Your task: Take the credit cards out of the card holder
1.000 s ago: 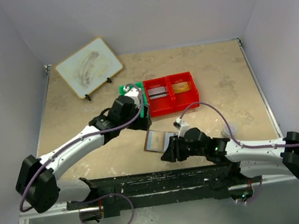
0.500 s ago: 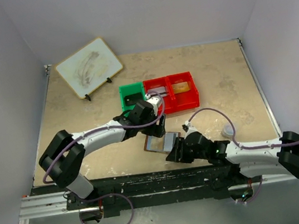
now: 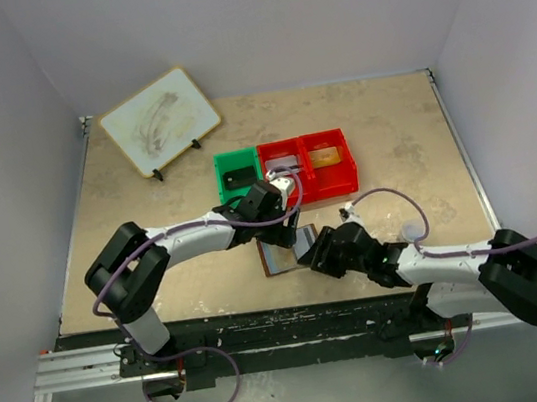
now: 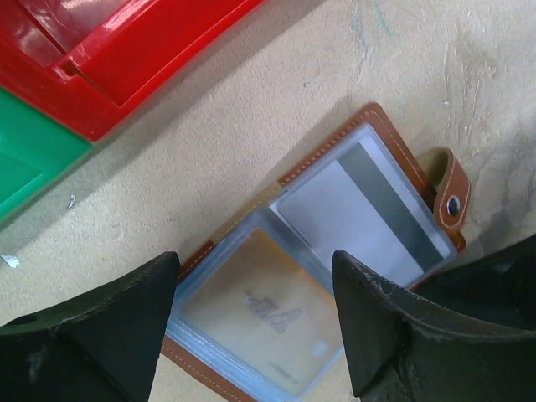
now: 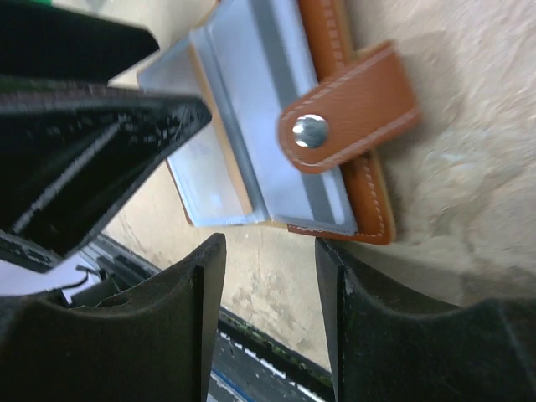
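The card holder (image 3: 279,256) lies open on the table, brown leather with clear sleeves. In the left wrist view it (image 4: 251,219) shows a tan card (image 4: 260,322), a grey striped card (image 4: 360,209) and a snap tab (image 4: 448,188). My left gripper (image 3: 289,226) is open just above it, its jaws (image 4: 254,272) straddling the tan card's sleeve. My right gripper (image 3: 319,253) is open and empty at the holder's right edge; in its wrist view (image 5: 268,251) the holder (image 5: 251,142) and tab (image 5: 352,109) lie just past the fingertips.
A red two-part bin (image 3: 311,191) and a green bin (image 3: 222,178) holding a black item stand behind the holder. A white board on a stand (image 3: 159,119) is at the back left. A small pale round object (image 3: 410,233) lies right. The table's front edge is close.
My left gripper has moved from the green bin down and right to the card holder. My right gripper has shifted right and forward to the holder's right edge.
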Tool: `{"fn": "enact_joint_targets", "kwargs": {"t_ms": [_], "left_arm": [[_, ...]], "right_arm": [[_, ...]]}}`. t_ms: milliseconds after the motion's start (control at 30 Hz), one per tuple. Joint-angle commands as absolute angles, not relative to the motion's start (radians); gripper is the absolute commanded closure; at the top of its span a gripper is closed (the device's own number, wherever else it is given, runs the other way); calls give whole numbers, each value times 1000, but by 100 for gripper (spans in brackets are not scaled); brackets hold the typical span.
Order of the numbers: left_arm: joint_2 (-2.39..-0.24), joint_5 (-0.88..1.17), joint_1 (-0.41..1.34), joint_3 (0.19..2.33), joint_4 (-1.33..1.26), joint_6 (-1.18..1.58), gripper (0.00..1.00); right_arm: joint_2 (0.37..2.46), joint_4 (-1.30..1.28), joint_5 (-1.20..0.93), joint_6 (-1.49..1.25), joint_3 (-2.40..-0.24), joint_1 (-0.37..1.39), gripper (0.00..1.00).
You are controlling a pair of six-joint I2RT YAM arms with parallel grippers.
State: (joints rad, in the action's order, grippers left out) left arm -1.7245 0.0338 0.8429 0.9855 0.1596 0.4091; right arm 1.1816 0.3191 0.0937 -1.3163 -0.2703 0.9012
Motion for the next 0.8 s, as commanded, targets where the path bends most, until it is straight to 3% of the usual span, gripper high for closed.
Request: {"fn": "enact_joint_targets", "kwargs": {"t_ms": [0, 433, 767], "left_arm": [[-1700, 57, 844, 973, 142, 406, 30], [-1482, 127, 916, 693, -7, 623, 39], [-1452, 44, 1068, 676, -60, 723, 40]], "right_arm": [[1157, 272, 120, -1292, -225, 824, 49], [1261, 351, 6, -1123, -327, 721, 49], [1540, 274, -123, -804, -665, 724, 51]]}}
